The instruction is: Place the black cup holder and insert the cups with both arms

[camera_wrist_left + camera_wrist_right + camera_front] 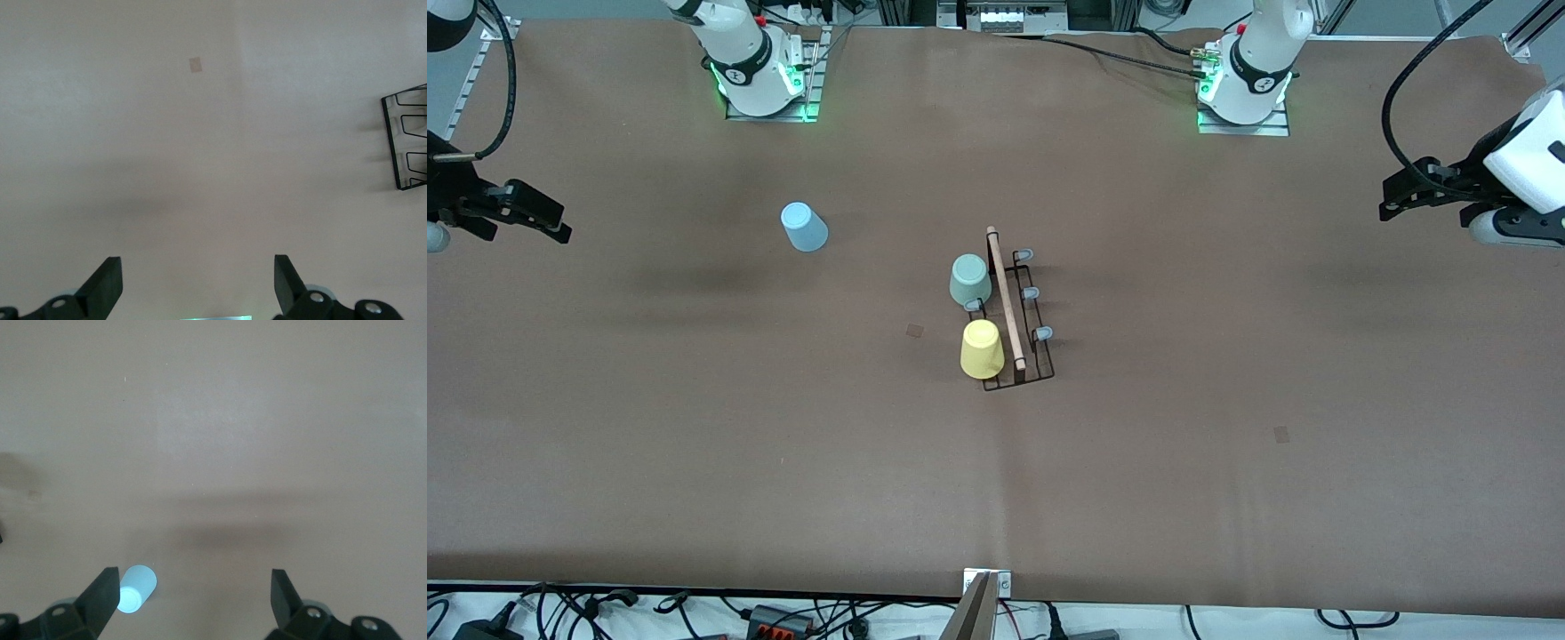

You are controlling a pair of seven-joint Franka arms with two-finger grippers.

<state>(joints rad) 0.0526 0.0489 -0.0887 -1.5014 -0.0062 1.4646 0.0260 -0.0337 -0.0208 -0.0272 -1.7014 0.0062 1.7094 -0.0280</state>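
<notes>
The black cup holder (1014,311) stood mid-table, green cup (970,280) and yellow cup (982,348) on its prongs. The blue cup (805,228) lay toward my right gripper (538,216), spread wide for it; my left gripper (1405,197) waited, spread.

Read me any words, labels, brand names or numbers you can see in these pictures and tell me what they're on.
None can be read.
Round dark badge on the right arm's base: a mark, too small to read.
Round dark badge on the left arm's base: the same, too small to read.
Black cup holder, green cup, yellow cup, blue cup and brown table cover: no print visible.
</notes>
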